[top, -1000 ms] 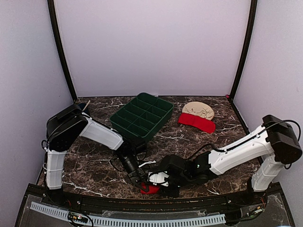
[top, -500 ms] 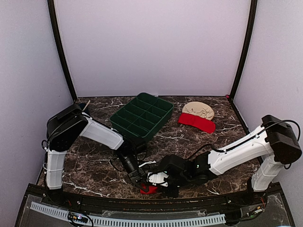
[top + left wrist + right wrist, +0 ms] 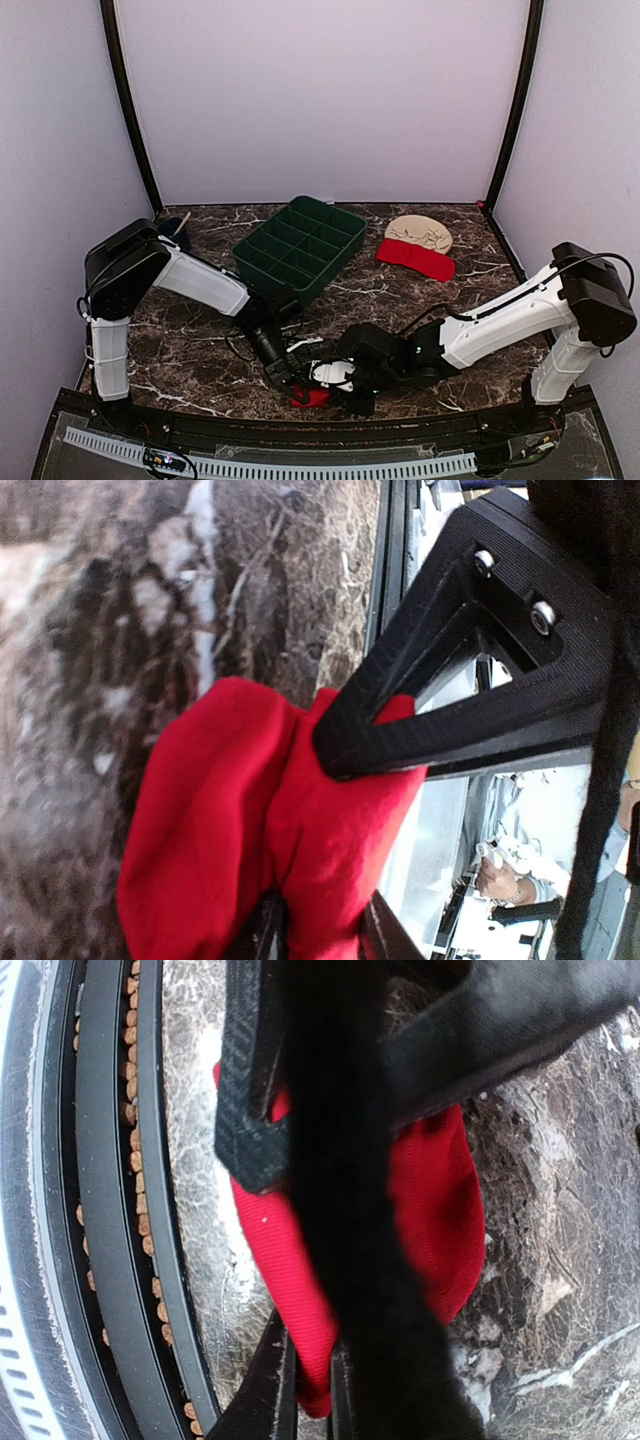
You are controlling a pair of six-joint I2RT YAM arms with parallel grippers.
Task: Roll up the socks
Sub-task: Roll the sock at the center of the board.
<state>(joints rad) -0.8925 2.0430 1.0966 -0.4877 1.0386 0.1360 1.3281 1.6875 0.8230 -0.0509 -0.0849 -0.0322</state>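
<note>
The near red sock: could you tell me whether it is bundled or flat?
Bundled: the sock is bunched into a thick folded lump, gripped by the left end effector and the right end effector.

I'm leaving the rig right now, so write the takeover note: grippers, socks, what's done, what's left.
Grippers: the right gripper is shut, pinching the bundled red sock. The left gripper has that sock's fabric between its fingers, one finger against it; a firm grip cannot be confirmed.
Socks: the bundle sits at the table's near edge, between both grippers. The second red sock lies flat at the far right, next to a beige cloth, right of the green tray.
Done: one sock bunched up.
Left: the flat sock is untouched; whether the bundle is fully rolled cannot be judged.
</note>
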